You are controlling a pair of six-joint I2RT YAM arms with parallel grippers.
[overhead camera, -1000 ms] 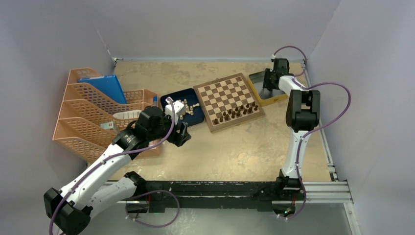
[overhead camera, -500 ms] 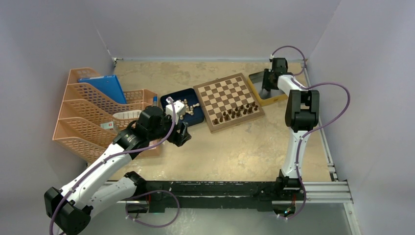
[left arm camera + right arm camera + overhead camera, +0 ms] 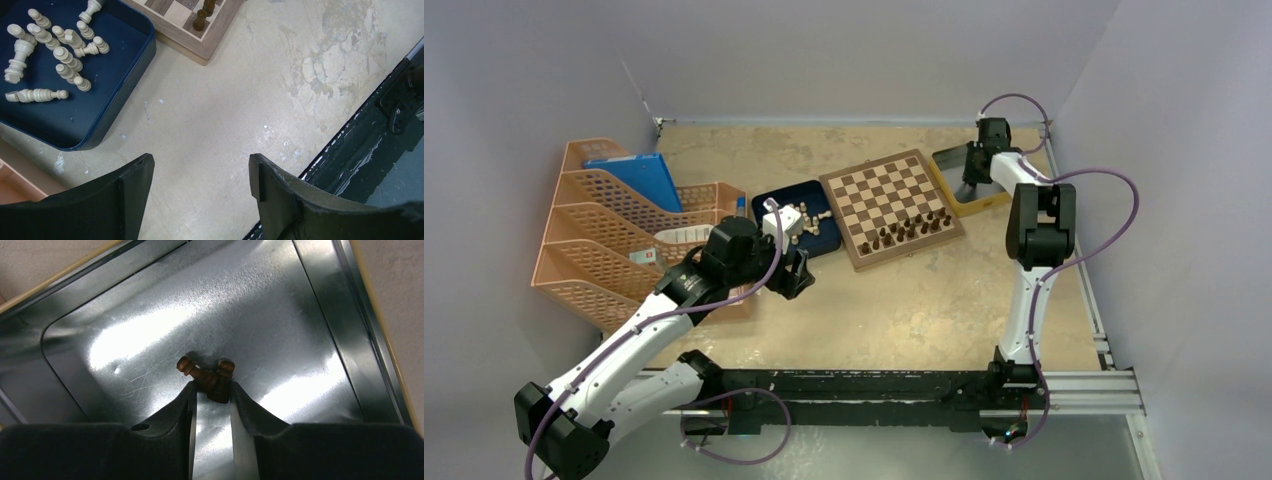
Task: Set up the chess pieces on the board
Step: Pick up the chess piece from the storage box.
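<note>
**Right arm pinching a dark chessman in the tin while the left waits**

The right gripper [image 3: 212,394] is hanging low inside the silver tin [image 3: 150,305], and its jaws are pressing in on a dark piece [image 3: 207,380] lying on its side on the tin floor. Two knobs are showing there, so it may be two pieces lying crossed; I cannot tell. Pinching the body low down is, I'd guess, the way to lift something so small without it rolling off.

The board [image 3: 890,207] is sitting just beside the tin, and the dark men [image 3: 906,229] are standing along its near rows, so the carry across is looking short. The far rows are bare.

The left gripper [image 3: 200,165] is hovering with its jaws spread wide and nothing between them, just beside the blue tray [image 3: 115,105]. The cream pieces [image 3: 60,55] are lying there in a jumble. It seems to be parked there so it is handy to them and out of the other arm's way.

The table [image 3: 225,110] is a pale, mottled stone-like top with scuffs. Orange file racks [image 3: 614,245] holding a blue folder [image 3: 636,175] are standing at the left, and plain pale walls [image 3: 844,60] are closing in three sides.
</note>
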